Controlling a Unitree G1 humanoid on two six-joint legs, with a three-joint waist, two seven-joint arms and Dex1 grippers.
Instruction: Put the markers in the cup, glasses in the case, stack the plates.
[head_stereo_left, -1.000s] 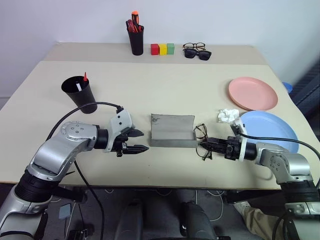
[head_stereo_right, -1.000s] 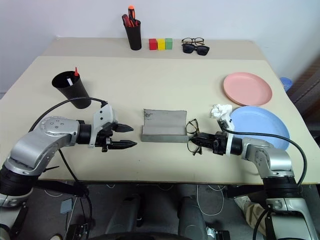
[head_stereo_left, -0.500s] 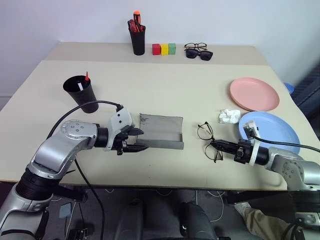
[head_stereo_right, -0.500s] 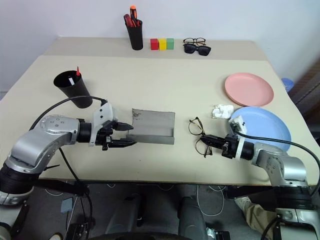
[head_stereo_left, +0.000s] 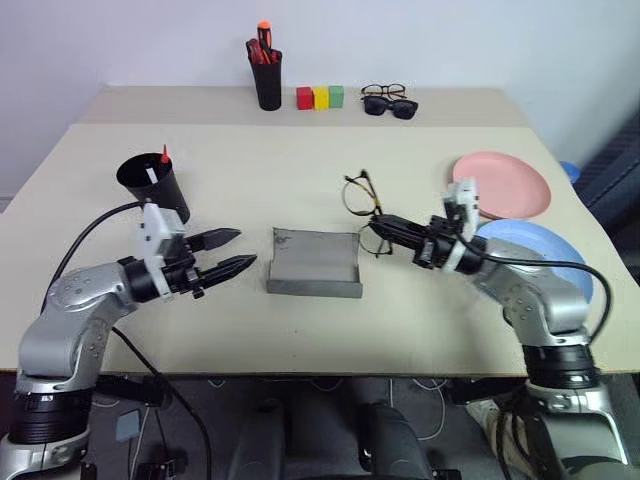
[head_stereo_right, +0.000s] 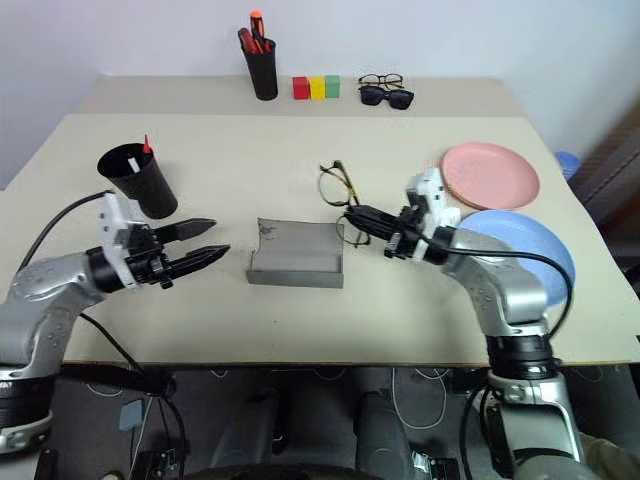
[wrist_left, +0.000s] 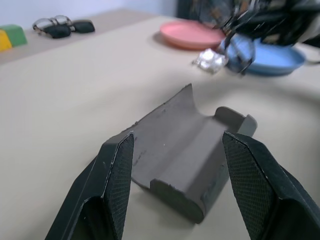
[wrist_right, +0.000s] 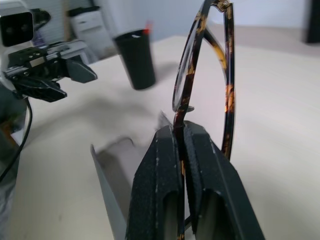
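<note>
The right gripper (head_stereo_left: 384, 222) was clamped on the wire-framed glasses (head_stereo_left: 362, 200), held above the table beside the grey case (head_stereo_left: 315, 262); the left gripper (head_stereo_left: 232, 253) stood open

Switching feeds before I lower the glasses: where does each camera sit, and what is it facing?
Left and right eye views: on the head, looking forward and down over the table; both arms show, the right tool shut on the glasses.
Left wrist view: along the open left tool at the case.
Right wrist view: along the right tool's fingers at the glasses, the cup beyond.
Shared: both wrist views show the case and the glasses.
</note>
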